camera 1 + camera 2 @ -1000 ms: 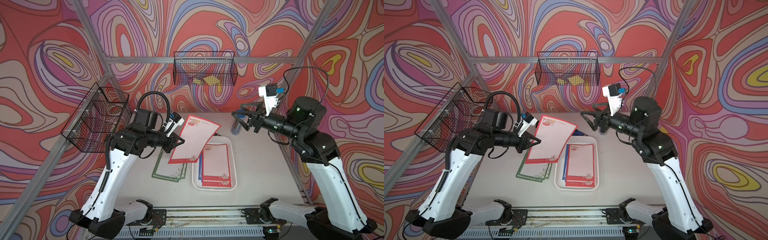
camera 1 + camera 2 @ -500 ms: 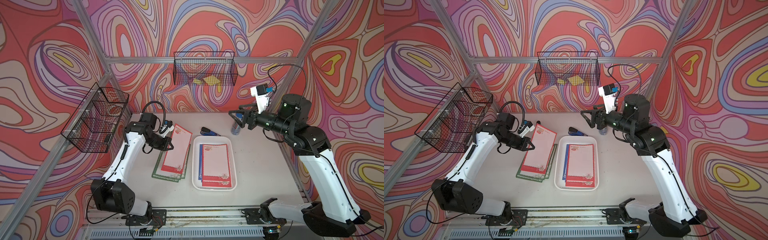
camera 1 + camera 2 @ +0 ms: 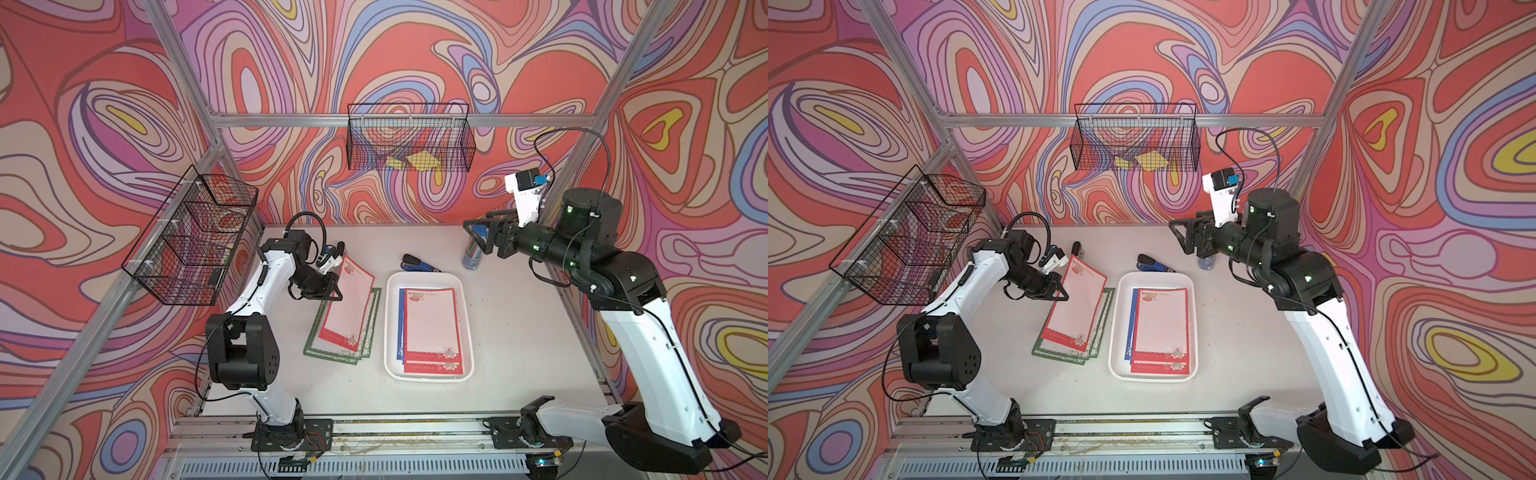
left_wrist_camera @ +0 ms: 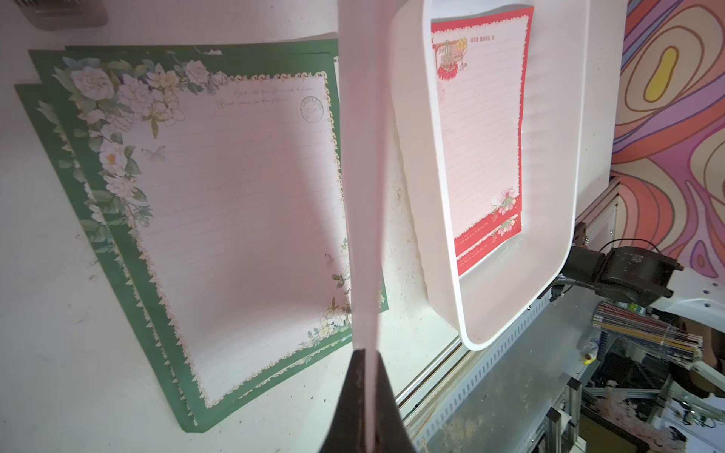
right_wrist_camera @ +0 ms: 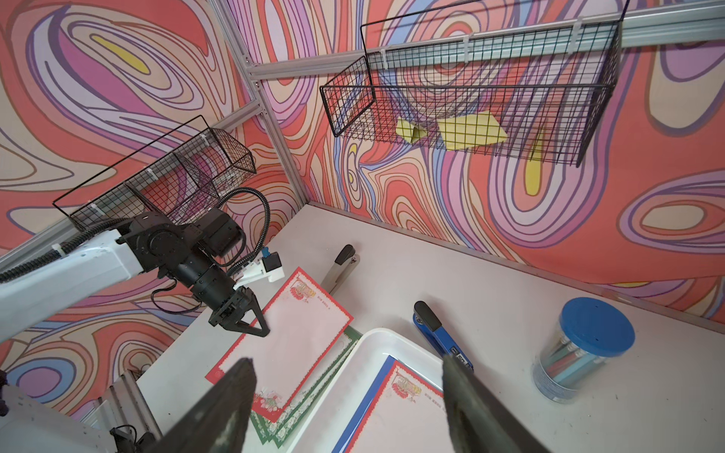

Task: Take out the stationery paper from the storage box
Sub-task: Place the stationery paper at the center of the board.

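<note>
The left jaws are clenched on one long edge of a red-bordered sheet of stationery paper [image 3: 348, 308], which hangs tilted beside the storage box [image 3: 428, 376]. Its lower end reaches the green-bordered sheets [image 3: 316, 352] already lying on the surface [image 3: 519, 332]. The left wrist view shows the held sheet edge-on [image 4: 363, 176], running straight out from between the jaws, so the grip looks narrow. That is the main hazard: a thin sheet pinched at one edge can twist or sag. If it is let go while this steeply tilted, it may slide off the green pile, or flop toward the box and come to rest across its rim. It could also cling to one pad for a moment and be dragged askew as the arm pulls away. Bringing the jaws lower to flatten it risks scuffing the green sheets and pushing them out of line. More paper remains inside the box: red-bordered sheets [image 3: 432, 324] on top, with a blue-bordered one [image 3: 401, 328] showing at the side. These lie flat against the floor of the box, so the next pick may lift two at once, or only crease a corner against the wall. The right jaws are spread wide and hold nothing, raised above the back of the surface near the pen jar [image 3: 471, 258] and the blue stapler [image 3: 417, 264]. A careless descent there could knock either one, or crowd the left arm [image 3: 266, 286] over the box.
</note>
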Tool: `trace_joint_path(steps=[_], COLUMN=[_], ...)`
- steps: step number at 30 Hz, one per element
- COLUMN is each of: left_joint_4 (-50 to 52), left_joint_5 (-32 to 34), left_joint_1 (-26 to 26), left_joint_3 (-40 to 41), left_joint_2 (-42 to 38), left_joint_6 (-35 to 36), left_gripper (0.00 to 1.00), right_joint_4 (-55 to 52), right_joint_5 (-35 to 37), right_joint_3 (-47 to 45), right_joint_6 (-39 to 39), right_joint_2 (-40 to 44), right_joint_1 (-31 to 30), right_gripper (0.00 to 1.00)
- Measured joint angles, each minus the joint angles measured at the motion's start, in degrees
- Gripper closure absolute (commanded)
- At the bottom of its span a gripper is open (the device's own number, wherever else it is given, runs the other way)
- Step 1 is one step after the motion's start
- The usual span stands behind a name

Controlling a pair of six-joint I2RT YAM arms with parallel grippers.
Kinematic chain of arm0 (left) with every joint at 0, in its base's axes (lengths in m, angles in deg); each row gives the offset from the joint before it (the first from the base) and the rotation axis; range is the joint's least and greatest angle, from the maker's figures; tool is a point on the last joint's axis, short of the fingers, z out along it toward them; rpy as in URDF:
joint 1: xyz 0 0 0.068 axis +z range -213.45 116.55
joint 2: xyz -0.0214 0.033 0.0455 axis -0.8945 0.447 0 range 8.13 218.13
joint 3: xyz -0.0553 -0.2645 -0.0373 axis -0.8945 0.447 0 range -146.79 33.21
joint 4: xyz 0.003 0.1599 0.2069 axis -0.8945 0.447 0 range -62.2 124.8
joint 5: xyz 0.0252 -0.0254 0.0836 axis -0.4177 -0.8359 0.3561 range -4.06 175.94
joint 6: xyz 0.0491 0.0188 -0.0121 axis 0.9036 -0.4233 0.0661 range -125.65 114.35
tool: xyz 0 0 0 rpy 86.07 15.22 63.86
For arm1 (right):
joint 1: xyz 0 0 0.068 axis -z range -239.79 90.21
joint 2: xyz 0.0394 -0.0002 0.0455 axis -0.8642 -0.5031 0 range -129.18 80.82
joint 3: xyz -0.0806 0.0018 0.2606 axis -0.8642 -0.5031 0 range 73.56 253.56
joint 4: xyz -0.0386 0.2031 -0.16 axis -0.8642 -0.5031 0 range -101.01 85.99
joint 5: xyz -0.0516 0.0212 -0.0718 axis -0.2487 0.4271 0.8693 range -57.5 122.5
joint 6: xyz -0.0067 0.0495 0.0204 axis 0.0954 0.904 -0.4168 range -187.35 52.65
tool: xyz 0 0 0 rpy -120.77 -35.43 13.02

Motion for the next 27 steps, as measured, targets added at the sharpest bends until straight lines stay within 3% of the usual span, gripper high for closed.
trace_joint_path(steps=[15, 27], left_joint_4=[0.85, 0.98], left_joint_5=[2.32, 10.36], left_joint_1=[1.4, 1.44], left_joint_3=[-2.84, -3.19], left_joint_2=[8.74, 11.13], left_joint_6=[0.17, -0.7], left_gripper=[0.99, 0.92], right_joint_4=[-3.58, -4.76], right_joint_5=[0.87, 1.05], right_joint_3=[0.81, 1.01], right_joint_6=[0.04, 0.04], right_joint_2=[-1.75, -2.38], right_joint_1=[0.0, 0.0], right_gripper=[0.23, 0.23])
